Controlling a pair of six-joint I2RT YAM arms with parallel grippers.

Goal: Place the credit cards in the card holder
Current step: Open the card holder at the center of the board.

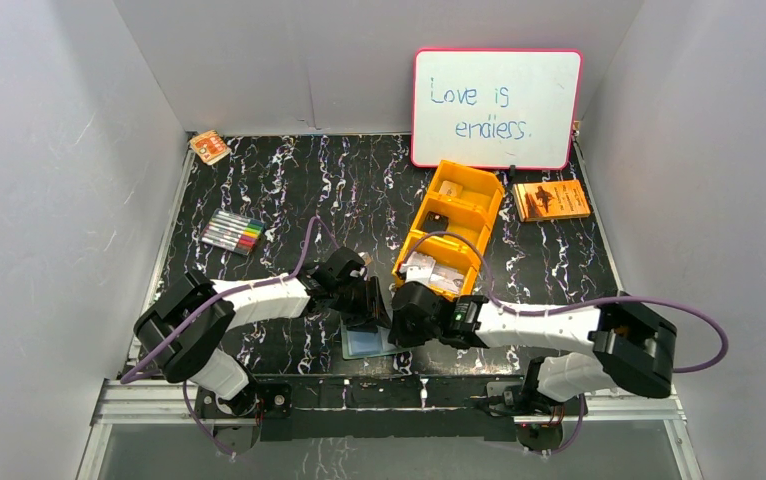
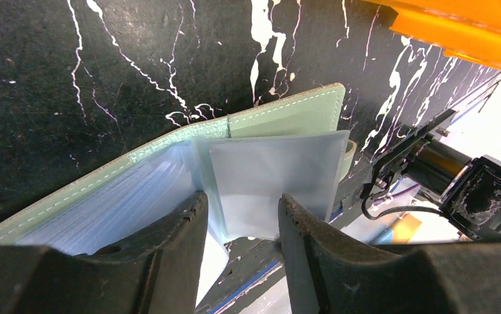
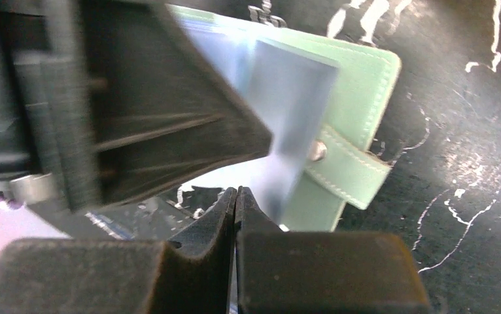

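1. Left end effector point(image 2: 241, 209): released. Its two dark fingers point(image 2: 169, 261) stand apart on either side of a clear pocket leaf of the card holder. From above point(image 1: 361, 293) we see it low over the near part of the desk point(image 1: 289, 190).

2. Right end effector point(image 3: 235, 196): clenched, fingers pressed flat together, their tips at the lower edge of a pale pocket leaf. We cannot tell whether the leaf is caught between them. From above point(image 1: 399, 318) it sits just beside the left one.

3. Card holder point(image 1: 367, 343): sage-green, lying open on the desk near the front edge, beneath both end effectors. The left wrist view point(image 2: 287, 118) shows the green cover flat and the grey-blue leaves fanned up. The right wrist view point(image 3: 359, 85) shows its strap point(image 3: 343, 170) with a snap button point(image 3: 318, 152).

4. Credit cards point(image 1: 431, 272): pale, stacked loosely in the nearest compartment of the orange tray point(image 1: 474, 197), just behind the right end effector and apart from the card holder.

5. Set of coloured markers point(image 1: 232, 232): mid-desk, left side.

6. Orange booklet point(image 1: 551, 200): right side, beyond the tray.

7. Small orange packet point(image 1: 209, 147): far left corner.

8. Whiteboard point(image 1: 496, 107): pink-framed, propped against the back wall, with "Love is endless." written on it.
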